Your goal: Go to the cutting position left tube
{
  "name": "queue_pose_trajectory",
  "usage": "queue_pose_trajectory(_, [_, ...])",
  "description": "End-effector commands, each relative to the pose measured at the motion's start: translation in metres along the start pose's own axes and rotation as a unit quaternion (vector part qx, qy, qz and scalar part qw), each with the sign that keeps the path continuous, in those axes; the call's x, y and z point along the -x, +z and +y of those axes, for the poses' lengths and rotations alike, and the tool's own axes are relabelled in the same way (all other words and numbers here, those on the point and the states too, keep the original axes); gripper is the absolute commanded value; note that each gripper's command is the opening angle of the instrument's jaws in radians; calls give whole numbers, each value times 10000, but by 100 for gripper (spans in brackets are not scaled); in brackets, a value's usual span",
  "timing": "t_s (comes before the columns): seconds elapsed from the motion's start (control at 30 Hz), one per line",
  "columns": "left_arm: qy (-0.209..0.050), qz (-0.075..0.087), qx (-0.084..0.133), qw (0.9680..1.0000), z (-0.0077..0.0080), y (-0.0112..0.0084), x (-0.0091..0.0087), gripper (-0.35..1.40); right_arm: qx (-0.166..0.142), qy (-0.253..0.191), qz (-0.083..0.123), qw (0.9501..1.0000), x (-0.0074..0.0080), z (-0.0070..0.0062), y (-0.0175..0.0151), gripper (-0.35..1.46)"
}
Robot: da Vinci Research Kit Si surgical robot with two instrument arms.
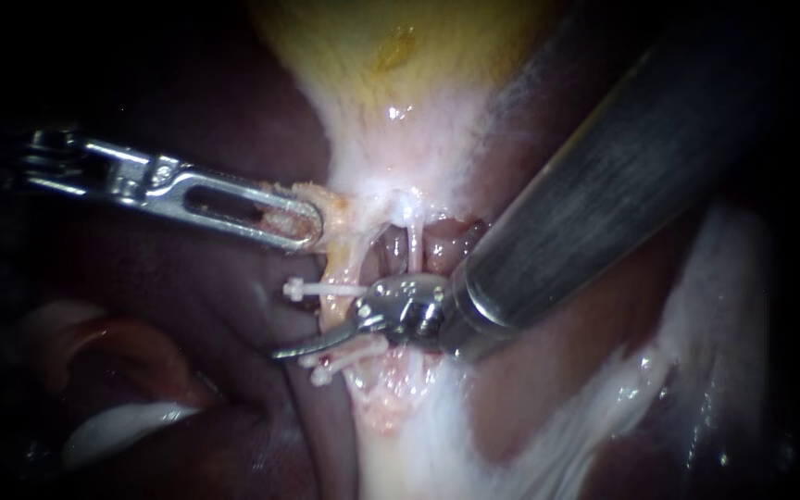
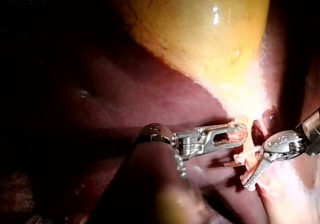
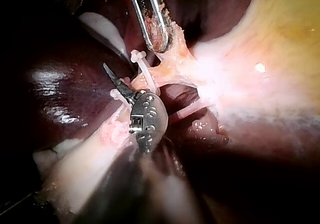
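Endoscope view: left instrument (image 1: 303, 227), its end effector pinching gallbladder-neck tissue (image 1: 331, 206); right instrument (image 1: 312, 347) reaches the left tube (image 1: 333, 310) between clips (image 1: 321, 290), blades spread or not I cannot tell. Drifting sideways could strike a clip.

Lit brightly at the centre, falling off to black along the edges of the endoscope view. Behind everything, wet dark maroon liver (image 1: 530, 389) with small glints; higher up, pale yellow gallbladder (image 1: 400, 56) under a shiny highlight
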State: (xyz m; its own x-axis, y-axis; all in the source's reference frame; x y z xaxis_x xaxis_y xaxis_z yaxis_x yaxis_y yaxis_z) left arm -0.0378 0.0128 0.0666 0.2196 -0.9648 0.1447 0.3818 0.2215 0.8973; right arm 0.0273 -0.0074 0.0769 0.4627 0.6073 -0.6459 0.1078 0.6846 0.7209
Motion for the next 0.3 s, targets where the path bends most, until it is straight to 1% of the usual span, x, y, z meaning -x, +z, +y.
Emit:
queue_pose_trajectory(0.03, [1,0,0,10000,0,0,0,-35,-2,0,2,10000,0,0,0,105])
queue_pose_trajectory(0.3, [2,-1,1,10000,0,1,0,-35,-3,0,1,10000,1,0,-1,105])
